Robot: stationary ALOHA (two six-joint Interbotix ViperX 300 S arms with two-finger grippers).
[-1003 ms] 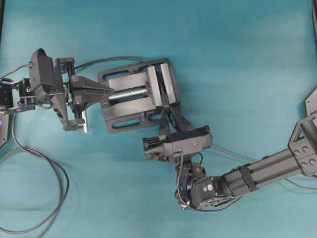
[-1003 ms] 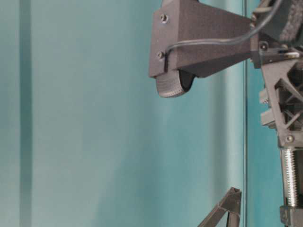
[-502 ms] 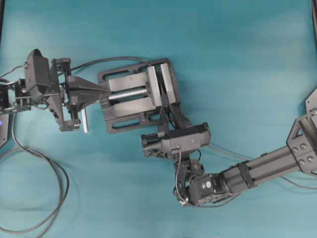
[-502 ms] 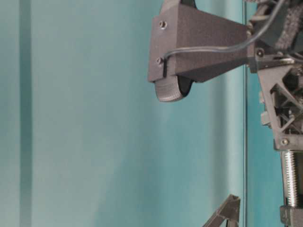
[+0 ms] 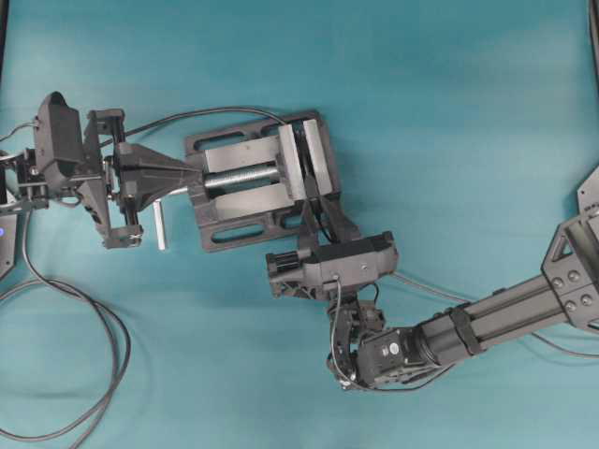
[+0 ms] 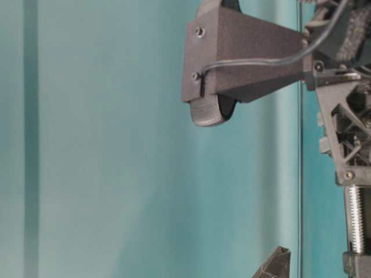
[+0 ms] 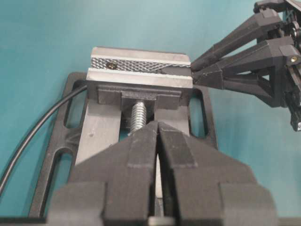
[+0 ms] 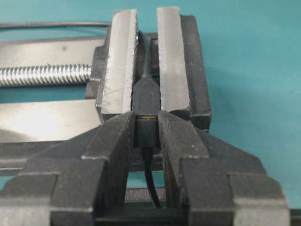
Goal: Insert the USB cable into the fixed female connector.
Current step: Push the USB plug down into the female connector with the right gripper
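Right gripper [image 8: 146, 123] jaws clamped on USB cable [image 8: 146, 129] plug, metal tip seated at fixed female connector [image 8: 146, 92] at 12 o'clock, between vise [image 8: 171, 56] plates. Left gripper [image 7: 157, 129] jaws pressed together, empty, over vise screw [image 7: 139, 115]. Teal desk [image 5: 449, 112] beneath.

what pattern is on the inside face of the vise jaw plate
A fine crosshatched, diamond-knurled texture in silver-grey metal on the vise, clearest in the left wrist view.

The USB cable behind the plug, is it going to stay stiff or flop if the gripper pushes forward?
The USB cable looks thin, so probably floppy. The right gripper clamps the plug, likely keeping it aimed at the fixed female connector.
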